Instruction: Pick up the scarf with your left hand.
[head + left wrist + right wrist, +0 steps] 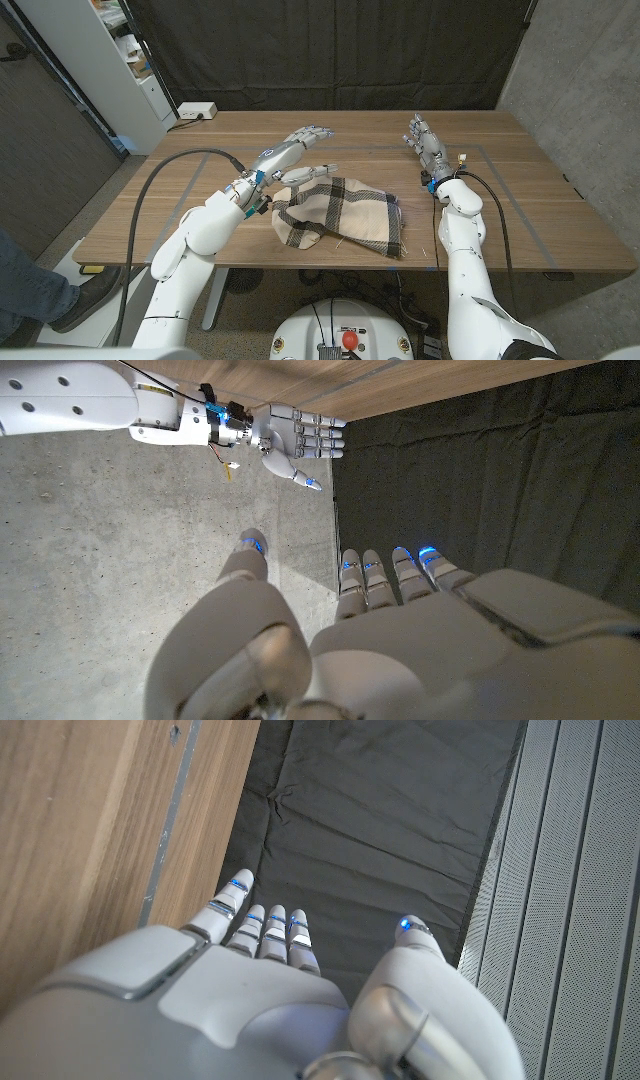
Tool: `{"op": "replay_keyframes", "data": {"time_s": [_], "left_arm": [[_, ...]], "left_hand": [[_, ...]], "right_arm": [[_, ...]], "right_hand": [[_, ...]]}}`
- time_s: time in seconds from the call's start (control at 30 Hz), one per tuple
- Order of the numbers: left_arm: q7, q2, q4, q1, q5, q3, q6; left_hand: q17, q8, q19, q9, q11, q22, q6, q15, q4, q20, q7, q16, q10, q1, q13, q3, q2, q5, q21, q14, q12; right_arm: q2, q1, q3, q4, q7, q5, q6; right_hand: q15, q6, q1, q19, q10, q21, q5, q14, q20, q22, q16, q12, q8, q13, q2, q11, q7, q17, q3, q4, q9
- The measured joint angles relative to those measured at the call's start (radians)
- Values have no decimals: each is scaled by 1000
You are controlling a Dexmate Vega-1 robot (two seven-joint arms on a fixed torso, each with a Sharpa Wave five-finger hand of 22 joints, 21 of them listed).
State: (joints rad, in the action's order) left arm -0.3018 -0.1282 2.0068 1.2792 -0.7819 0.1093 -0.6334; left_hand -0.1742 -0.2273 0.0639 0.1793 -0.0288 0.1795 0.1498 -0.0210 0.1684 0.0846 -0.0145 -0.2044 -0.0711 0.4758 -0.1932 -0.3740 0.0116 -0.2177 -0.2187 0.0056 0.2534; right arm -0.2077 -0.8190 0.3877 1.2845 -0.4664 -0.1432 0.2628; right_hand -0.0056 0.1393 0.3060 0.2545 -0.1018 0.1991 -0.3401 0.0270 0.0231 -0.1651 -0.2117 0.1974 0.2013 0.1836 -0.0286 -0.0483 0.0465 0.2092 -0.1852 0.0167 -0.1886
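Now we hold our left hand point(290, 155) above the wooden table point(520, 200), just to the left of the scarf point(345, 215), fingers spread wide and nothing in them; the thumb reaches out over the scarf's far left edge, but it does not touch the cloth. That scarf, cream with a dark plaid, lies crumpled near the middle of the table toward the near edge. Our right hand point(424, 140) stands well apart from it on the far right, fingers straight and loosely apart, empty; the left wrist view shows it point(295, 442) so too. A grey tape line point(500, 190) runs across the table beside the right arm.
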Motion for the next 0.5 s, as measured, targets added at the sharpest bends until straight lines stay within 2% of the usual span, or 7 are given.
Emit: {"op": "replay_keyframes", "data": {"time_s": [0.2, 0.5], "left_arm": [[8, -13, 10, 2, -19, -9, 15], [20, -35, 23, 3, -49, -23, 31]], "left_hand": [[0, 8, -33, 0, 10, 0, 2, -5, 0, 59, 2, 0, -10, 14, 0, 0, 6, 0, -8, 16, 0], [-1, 8, -38, 0, 10, 5, 16, -9, -5, 64, 16, 0, -26, 21, -5, -4, 13, 0, -8, 36, 0]], "right_arm": [[0, 3, 1, -4, 0, 0, 1], [-1, 6, 3, -5, 1, 0, 3]], "right_hand": [[0, 0, 5, 0, 0, 0, 0, 0, 0, 0, 0, 0, 0, 0, 5, 0, 0, 0, 0, 0, 0], [5, 0, 5, 0, 0, 0, 0, 5, 0, 0, 0, 0, 0, 0, 5, 0, 0, 0, 0, 0, 0]]}}
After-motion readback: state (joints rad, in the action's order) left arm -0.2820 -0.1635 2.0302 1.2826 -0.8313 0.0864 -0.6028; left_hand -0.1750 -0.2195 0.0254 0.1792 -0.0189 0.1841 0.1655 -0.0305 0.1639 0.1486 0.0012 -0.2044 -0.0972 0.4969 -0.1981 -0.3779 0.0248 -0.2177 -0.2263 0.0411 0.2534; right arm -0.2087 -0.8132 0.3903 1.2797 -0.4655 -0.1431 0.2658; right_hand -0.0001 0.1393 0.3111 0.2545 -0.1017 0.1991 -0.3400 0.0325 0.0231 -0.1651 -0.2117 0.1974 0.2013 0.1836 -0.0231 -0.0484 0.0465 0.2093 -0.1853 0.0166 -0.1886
